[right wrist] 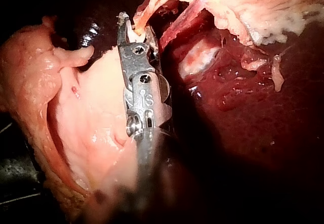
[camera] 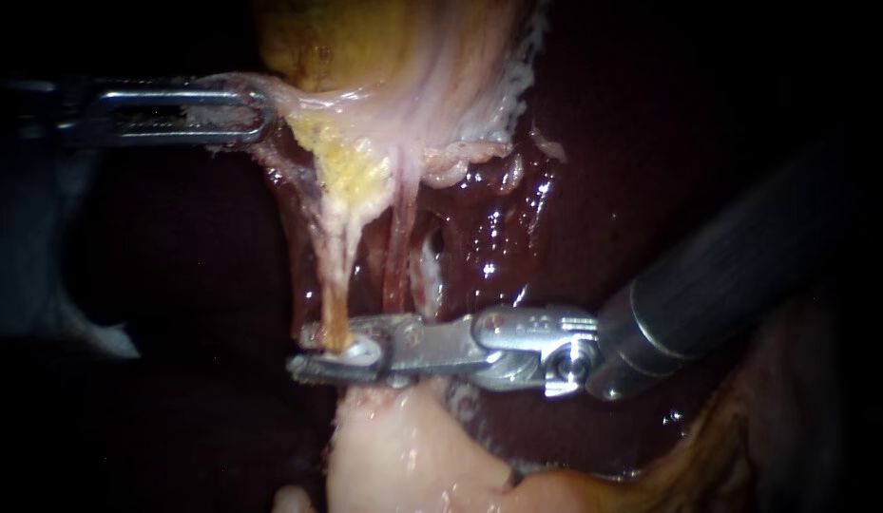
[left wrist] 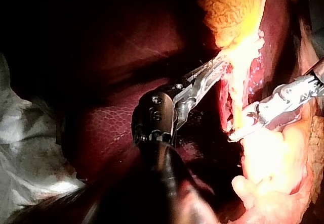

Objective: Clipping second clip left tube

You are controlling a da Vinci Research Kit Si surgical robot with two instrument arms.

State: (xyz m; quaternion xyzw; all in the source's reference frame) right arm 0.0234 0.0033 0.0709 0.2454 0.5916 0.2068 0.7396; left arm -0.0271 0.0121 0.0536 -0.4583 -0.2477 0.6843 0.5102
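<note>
Jaws of my right instrument (camera: 313, 351), whose shaft enters the endoscope view from 3 o'clock, stand only a sliver apart at about 7 o'clock. They bear on the left tube (camera: 338, 275) from both sides, near its lower end. A small white piece (camera: 362, 352) between them may be the clip, though I cannot be sure. My left instrument (camera: 260, 109), reaching in from 9 to 10 o'clock, has its jaws closed on the pale edge of the gallbladder (camera: 365, 38) at 12 o'clock, so the tube hangs taut toward 6 o'clock. To do this step well, I judge the right jaws should cross the tube squarely and take in its whole width with both tips showing past it. They should also avoid the redder right tube (camera: 393, 266), just beside it at 3 o'clock. The squeeze ought to be one firm motion without twist, against an even pull from the left. Hidden from me are the tube's far side under the jaws, the spot where it meets the pale fat (camera: 403, 456) at 6 o'clock, and whether another clip sits on it. Liver (camera: 603, 142) at 2 o'clock fades into dark.
</note>
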